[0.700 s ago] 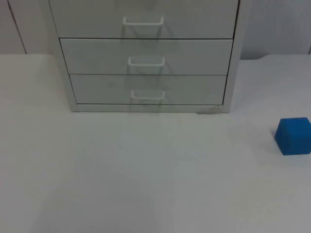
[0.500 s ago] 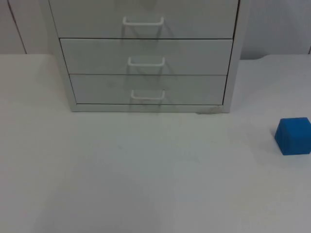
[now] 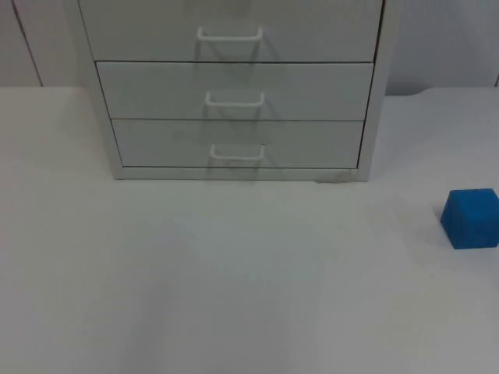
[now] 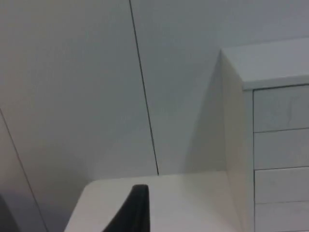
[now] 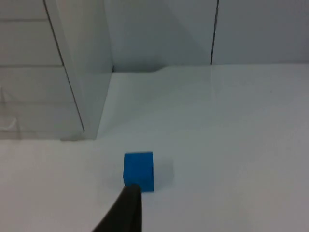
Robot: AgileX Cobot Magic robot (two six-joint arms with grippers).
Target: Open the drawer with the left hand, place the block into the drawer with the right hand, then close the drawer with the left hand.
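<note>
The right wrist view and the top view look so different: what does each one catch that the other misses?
Only the right wrist view catches the right gripper's black fingertip, well away from the small blue cube-shaped block, and the white drawer cabinet's side wall. Only the top view catches all three closed drawer fronts with their white handles, lowest at. Both views take in the block, the cabinet, the white table top and the grey partition wall.
</note>
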